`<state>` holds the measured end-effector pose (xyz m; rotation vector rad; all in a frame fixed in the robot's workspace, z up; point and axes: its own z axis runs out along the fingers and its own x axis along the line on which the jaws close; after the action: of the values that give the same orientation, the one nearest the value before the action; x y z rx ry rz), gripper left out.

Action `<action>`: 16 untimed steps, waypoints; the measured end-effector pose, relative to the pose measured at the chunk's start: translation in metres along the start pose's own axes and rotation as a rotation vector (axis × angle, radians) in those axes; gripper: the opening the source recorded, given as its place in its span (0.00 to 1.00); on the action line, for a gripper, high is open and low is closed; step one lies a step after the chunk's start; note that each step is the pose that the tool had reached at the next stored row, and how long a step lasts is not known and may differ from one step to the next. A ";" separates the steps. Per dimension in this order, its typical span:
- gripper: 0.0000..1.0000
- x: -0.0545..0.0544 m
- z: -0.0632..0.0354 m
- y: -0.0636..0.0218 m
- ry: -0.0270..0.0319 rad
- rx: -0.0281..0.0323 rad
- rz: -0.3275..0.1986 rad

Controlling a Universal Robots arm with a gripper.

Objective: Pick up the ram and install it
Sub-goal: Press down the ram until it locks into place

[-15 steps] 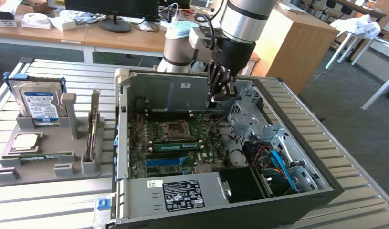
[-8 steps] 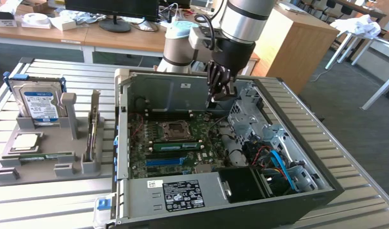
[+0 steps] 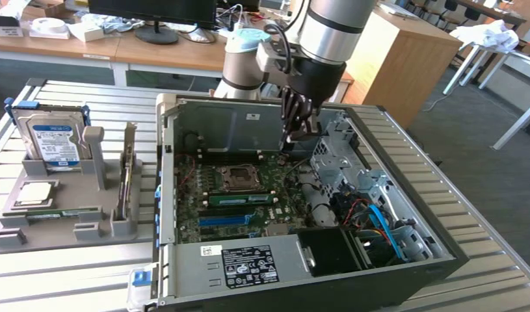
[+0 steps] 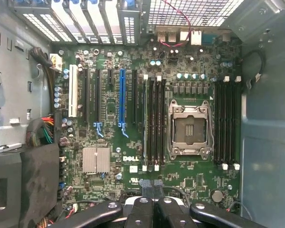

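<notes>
A long narrow green stick, the ram, lies in the slot behind the empty front one of the grey holder at the exterior view's left. My gripper hangs well away from it, above the back of the open computer case. Looking straight down in the wrist view, the gripper is shut, its black fingers pressed together with nothing visible between them. Below lie the motherboard's empty processor socket and black memory slots. A second green stick appears to sit in a slot beside the socket.
The holder also carries an upright hard drive, a square silver processor and an expansion card on edge. Inside the case are a drive cage, blue and red cables and a power supply. Desks stand behind.
</notes>
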<state>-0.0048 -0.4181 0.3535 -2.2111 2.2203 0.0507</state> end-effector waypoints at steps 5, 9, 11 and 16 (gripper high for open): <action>0.10 0.000 0.0025 0.0000 0.0000 0.0000 0.000; 0.10 0.000 0.0046 -0.0001 0.0000 0.0001 0.000; 0.10 0.000 0.0057 -0.0001 0.0000 0.0000 0.000; 0.10 0.000 0.0089 -0.0001 0.0000 0.0000 0.000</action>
<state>-0.0049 -0.4181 0.3446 -2.2110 2.2203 0.0507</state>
